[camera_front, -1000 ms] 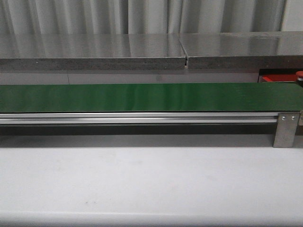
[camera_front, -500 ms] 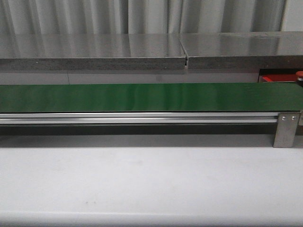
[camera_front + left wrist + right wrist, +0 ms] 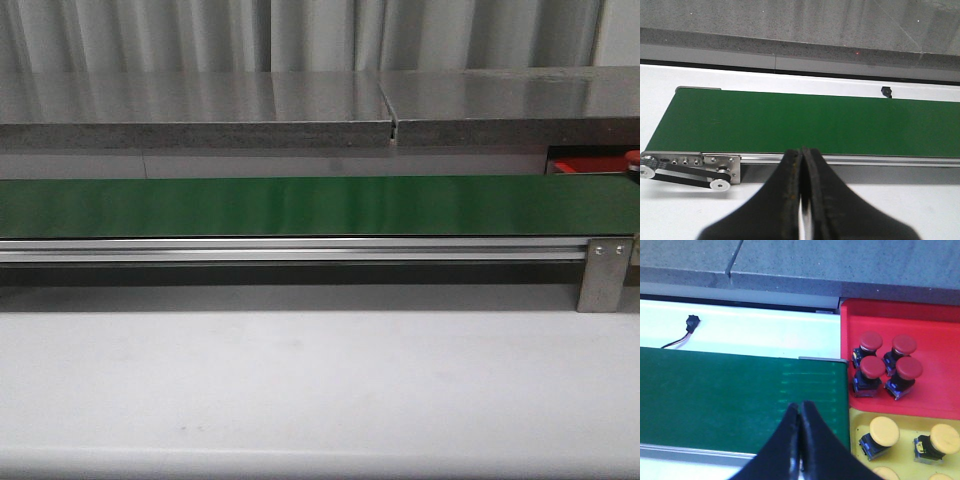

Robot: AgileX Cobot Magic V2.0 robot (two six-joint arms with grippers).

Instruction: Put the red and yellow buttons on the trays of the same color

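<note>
In the right wrist view a red tray [image 3: 940, 340] holds several red buttons [image 3: 871, 367], standing close together. Beside it a yellow tray [image 3: 907, 427] holds several yellow buttons [image 3: 884, 431]. Both trays sit just past the end of the green belt [image 3: 715, 390]. My right gripper [image 3: 800, 404] is shut and empty over the belt's end, short of the trays. My left gripper [image 3: 801, 150] is shut and empty at the near rail of the belt [image 3: 815, 122], which carries nothing. In the front view only a strip of the red tray [image 3: 590, 167] and one red button [image 3: 633, 157] show at far right.
A grey stone ledge [image 3: 200, 110] runs behind the belt [image 3: 300, 205]. A small black connector [image 3: 690, 322] with a wire lies on the white table behind the belt. The belt's drive pulley [image 3: 717, 184] and a metal bracket [image 3: 603, 270] stick out at its ends.
</note>
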